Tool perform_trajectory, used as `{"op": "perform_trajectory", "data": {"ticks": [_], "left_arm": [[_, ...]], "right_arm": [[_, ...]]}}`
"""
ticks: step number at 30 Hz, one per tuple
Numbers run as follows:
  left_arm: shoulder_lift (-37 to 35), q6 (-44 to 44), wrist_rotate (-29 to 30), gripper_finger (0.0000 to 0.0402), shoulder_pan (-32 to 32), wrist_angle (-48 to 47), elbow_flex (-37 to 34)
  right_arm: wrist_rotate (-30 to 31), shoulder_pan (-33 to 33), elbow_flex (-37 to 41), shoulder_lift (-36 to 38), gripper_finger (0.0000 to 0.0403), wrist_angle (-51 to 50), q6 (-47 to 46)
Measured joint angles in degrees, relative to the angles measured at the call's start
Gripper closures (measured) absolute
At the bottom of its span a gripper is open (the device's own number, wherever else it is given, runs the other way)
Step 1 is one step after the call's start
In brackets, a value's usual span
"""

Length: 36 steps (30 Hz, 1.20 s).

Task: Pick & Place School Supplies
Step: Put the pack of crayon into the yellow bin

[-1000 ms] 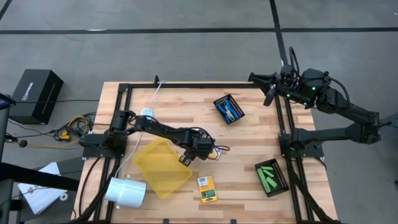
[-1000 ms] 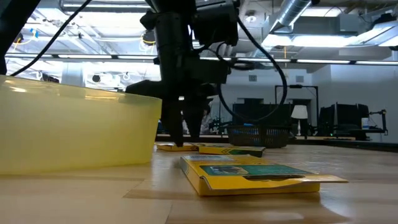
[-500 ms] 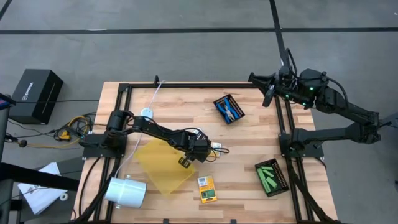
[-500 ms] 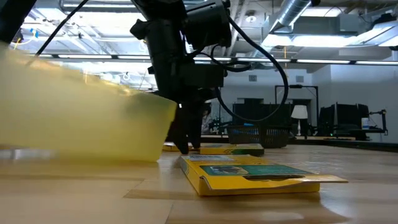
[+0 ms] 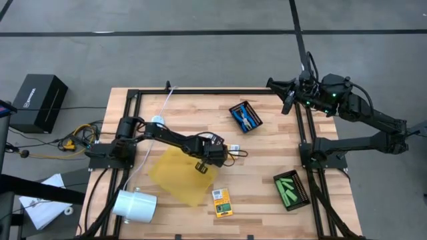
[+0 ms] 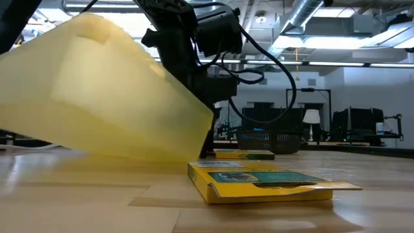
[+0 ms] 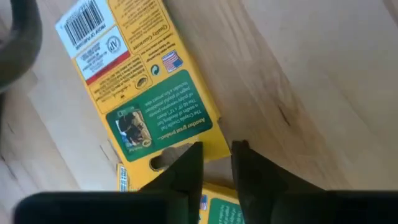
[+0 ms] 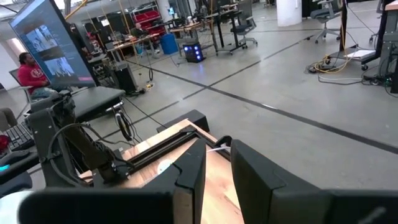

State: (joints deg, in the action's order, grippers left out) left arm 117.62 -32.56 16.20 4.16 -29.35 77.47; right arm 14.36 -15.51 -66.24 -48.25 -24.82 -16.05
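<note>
Scissors (image 5: 246, 117) and green sticks (image 5: 289, 189) already sit in mesh trays at right of frame. Crayon boxes (image 5: 222, 203) remain loose on the table, lower centre. Left gripper (image 7: 214, 163), fingers nearly together, pinches one box's edge (image 7: 146, 99) beside the tilted yellow tray (image 5: 177, 175). Right gripper (image 5: 289, 98) waits upper right, fingers narrowly apart, empty.

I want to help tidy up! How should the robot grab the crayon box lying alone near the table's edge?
Take the crayon box across its two long edges, near the middle, coming straight down from above. It lies flat on the table, so only its thin sides give the jaws something to pinch, and that way is probably narrowest.
</note>
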Motion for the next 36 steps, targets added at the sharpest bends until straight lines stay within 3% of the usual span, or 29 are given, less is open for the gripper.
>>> {"op": "perform_trajectory", "data": {"ticks": [4,7,13,22,36], "left_arm": [[0.0,-0.2,-0.2,0.0388,-1.2,0.2,0.0],[0.0,-1.6,-0.1,0.0397,-1.3,0.2,0.0],[-1.0,-1.9,-0.9,0.0401,-1.2,0.0,0.1],[-9.1,-3.0,-0.9,0.0401,-1.3,0.4,0.3],[-18.9,-3.2,5.0,0.0401,-0.7,-3.9,0.3]], "right_arm": [[0.0,0.0,0.0,0.0,0.0335,0.0,0.0],[0.0,0.0,0.0,0.0,0.0335,0.0,0.0],[0.0,0.0,0.0,0.0,0.0335,0.0,0.0],[0.3,0.0,0.0,-0.1,0.0335,2.7,0.3],[0.4,0.0,0.0,-0.1,0.0335,8.4,2.6]]}}
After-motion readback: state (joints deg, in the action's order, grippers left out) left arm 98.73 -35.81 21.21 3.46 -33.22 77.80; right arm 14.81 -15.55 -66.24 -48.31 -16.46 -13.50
